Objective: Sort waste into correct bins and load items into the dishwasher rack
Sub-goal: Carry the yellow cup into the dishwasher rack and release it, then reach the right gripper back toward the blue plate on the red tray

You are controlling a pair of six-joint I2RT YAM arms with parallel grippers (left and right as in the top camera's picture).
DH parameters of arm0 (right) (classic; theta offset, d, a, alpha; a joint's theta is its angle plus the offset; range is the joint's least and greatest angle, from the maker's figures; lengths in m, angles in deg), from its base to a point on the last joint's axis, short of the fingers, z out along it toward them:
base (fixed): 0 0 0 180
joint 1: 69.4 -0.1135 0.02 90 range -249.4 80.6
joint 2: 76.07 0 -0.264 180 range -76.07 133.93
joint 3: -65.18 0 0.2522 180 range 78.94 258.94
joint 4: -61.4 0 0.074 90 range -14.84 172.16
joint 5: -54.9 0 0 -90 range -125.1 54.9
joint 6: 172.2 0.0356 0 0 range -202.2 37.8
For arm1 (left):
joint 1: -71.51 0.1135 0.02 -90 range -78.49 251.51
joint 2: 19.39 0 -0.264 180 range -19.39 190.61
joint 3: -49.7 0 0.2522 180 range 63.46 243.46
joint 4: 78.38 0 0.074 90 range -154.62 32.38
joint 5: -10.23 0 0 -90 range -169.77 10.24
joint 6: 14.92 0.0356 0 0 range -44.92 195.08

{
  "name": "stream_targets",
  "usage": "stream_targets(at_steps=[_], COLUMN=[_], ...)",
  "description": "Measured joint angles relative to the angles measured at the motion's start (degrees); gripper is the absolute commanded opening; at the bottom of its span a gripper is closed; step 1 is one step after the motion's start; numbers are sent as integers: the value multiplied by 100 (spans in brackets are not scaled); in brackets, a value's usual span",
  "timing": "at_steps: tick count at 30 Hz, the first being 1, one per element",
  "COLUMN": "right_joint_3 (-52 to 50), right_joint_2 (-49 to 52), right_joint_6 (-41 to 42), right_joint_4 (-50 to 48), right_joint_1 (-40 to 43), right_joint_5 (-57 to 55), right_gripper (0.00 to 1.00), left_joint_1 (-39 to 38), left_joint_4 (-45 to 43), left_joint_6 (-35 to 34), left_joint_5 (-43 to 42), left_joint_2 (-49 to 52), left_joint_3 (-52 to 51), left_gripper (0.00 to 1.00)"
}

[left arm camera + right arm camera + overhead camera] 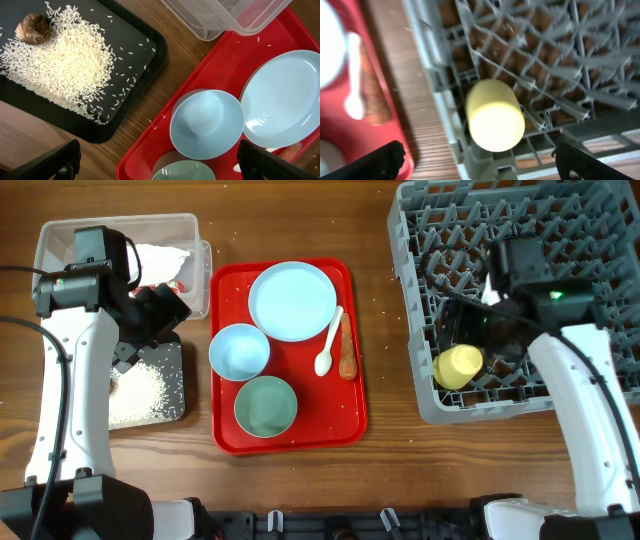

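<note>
Our right gripper (485, 164) stands wide over the cup (495, 116), which stands upside down in the rack (600, 60) corner, untouched. Our left gripper (160, 165) hangs wide and empty near the black tray (137, 42) of rice (60, 65).

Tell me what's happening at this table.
The small yellow cup stands upside down in the grey dishwasher rack, below the right tool, which is open and holds nothing. The left tool hangs open and empty by the black tray of rice. The light-blue plate, light-blue bowl, pale-green bowl, white spoon and carrot-like stick sit on the red tray.
</note>
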Motion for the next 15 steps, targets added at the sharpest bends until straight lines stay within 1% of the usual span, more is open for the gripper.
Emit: stream_targets(at_steps=[4, 10, 15], right_joint_3=[551, 592, 592], right_joint_2=[0, 0, 0], right_joint_6=[-157, -184, -133], right_joint_4=[83, -90, -828], right_joint_1=[-2, -328, -1156], right_joint_5=[319, 640, 826], right_gripper=[94, 92, 88], left_joint_1=[0, 0, 0], left_joint_4=[42, 125, 326], left_joint_6=[0, 197, 407], left_joint_5=[0, 0, -11], left_joint_2=[0, 0, 0], left_joint_3=[0, 0, 0], left_gripper=[100, 100, 100])
